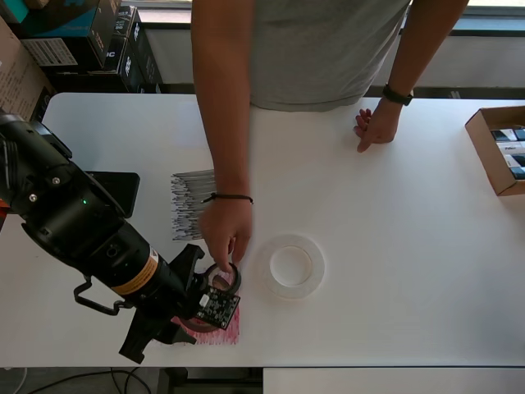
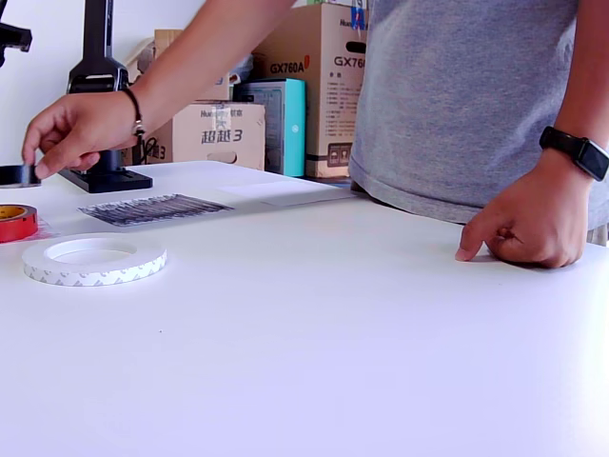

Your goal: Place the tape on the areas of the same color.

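The white tape roll [image 1: 293, 266] serves as landmark: a broad, flat, translucent ring with a pale core, lying flat on the white surface [image 1: 394, 279]; in the exterior view its outer wall [image 2: 93, 261] shows faint zigzag marks. To its overhead-view left a person's hand [image 1: 225, 231] pinches the small black roll [image 1: 222, 276], a thin dark ring, which the exterior view shows lifted off the surface [image 2: 17, 175]; just below that, the dark-red roll [image 2: 15, 221] with a yellowish core sits on the red-scribbled sheet [image 1: 220, 332], only its pink fringe showing past the arm. The black-scribbled sheet [image 1: 191, 203] lies up and left of the white roll, well apart from it; a plain white sheet [image 2: 276, 191] shows faintly beyond it in the exterior view. The tool [image 1: 215, 305] hangs over the red sheet, left of the white roll; it is partly open. Right of the white roll the surface lies open as far as a cardboard box [image 1: 498, 148] at the edge; the person's other hand [image 1: 376, 126] rests near the far edge.
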Controlling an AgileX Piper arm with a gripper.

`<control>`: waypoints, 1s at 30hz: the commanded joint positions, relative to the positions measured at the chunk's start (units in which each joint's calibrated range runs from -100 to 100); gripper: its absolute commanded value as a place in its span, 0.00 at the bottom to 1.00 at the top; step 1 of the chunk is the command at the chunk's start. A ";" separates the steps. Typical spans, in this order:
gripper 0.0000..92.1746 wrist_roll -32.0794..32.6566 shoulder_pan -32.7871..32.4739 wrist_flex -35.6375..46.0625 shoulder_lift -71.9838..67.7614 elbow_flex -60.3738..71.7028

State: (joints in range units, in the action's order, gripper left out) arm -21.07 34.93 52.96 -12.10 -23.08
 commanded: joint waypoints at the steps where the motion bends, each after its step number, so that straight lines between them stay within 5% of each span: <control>1: 0.56 0.12 -3.29 0.62 8.82 0.59; 11: 0.56 0.28 -14.74 3.17 18.46 0.50; 30: 0.56 5.93 -33.68 2.32 14.25 1.77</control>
State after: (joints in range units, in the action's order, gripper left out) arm -17.56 5.90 55.37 3.35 -22.23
